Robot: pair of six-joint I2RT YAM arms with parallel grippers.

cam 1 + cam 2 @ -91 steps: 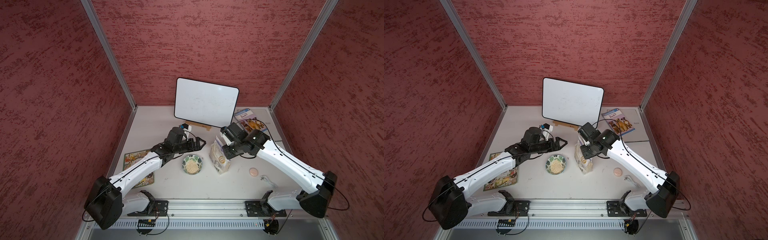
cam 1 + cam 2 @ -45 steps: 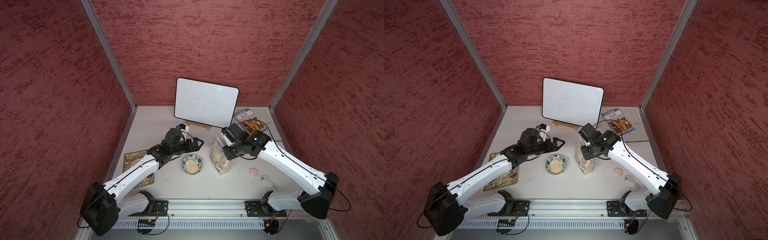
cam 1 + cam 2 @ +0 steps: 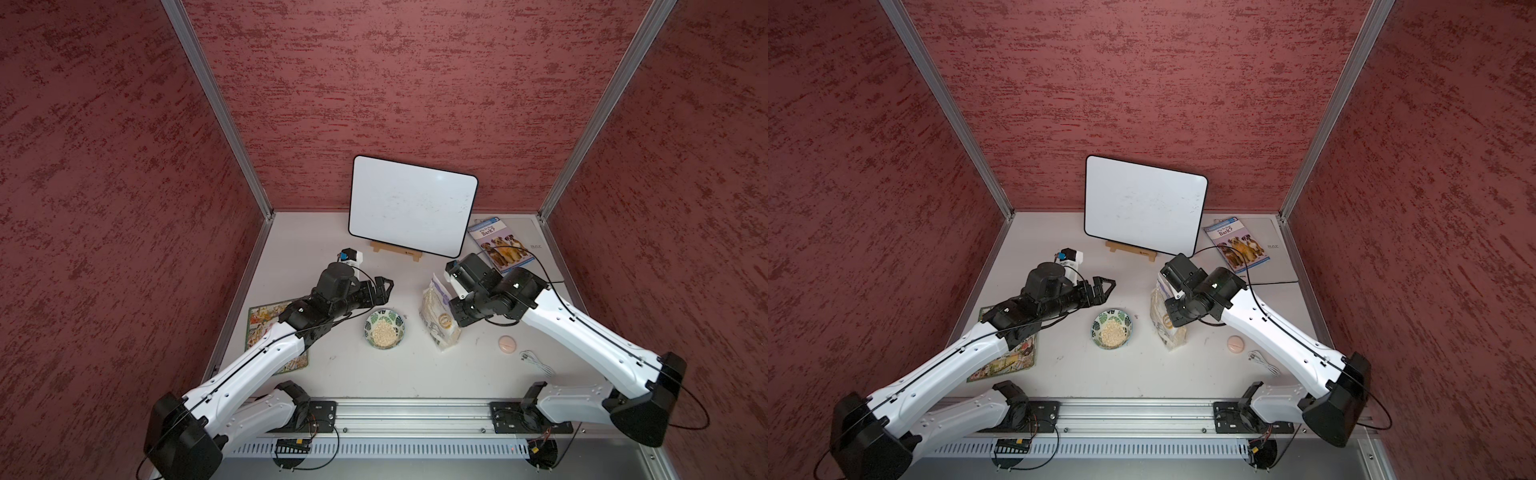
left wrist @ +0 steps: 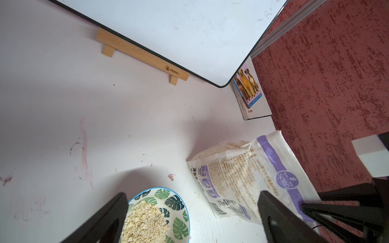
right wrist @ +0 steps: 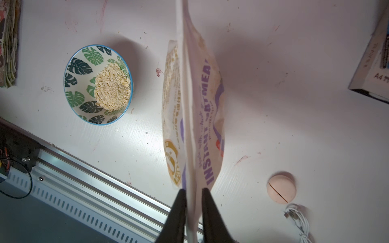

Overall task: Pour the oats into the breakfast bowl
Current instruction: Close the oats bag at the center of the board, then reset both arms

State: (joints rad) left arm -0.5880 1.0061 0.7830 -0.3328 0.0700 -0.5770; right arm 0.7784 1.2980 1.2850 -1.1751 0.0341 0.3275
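Now pinching the oats pouch (image 5: 207, 117) by its top edge in right jaws, left jaws spread. Flakes (image 5: 111, 88) already in the breakfast bowl (image 5: 79, 69); next, likely letting go of the pouch.

**The white tabletop as I see it from my console**

The table (image 3: 353, 365) is a scuffed white surface with faint pink smears. Near its middle sits the breakfast bowl (image 3: 395, 319), with a heap of oats (image 3: 383, 334) inside. Just beside it stands the oats pouch (image 3: 436, 320). I think its base rests on the surface, though I can't be sure.

At the back, a whiteboard (image 3: 411, 205) leans on a wooden stand (image 3: 395, 251). A dog book (image 3: 500, 245) lies on a flat white box (image 3: 540, 257). A picture book (image 3: 259, 324), a pink disc (image 3: 507, 344) and a white cable (image 3: 536, 363) lie apart.
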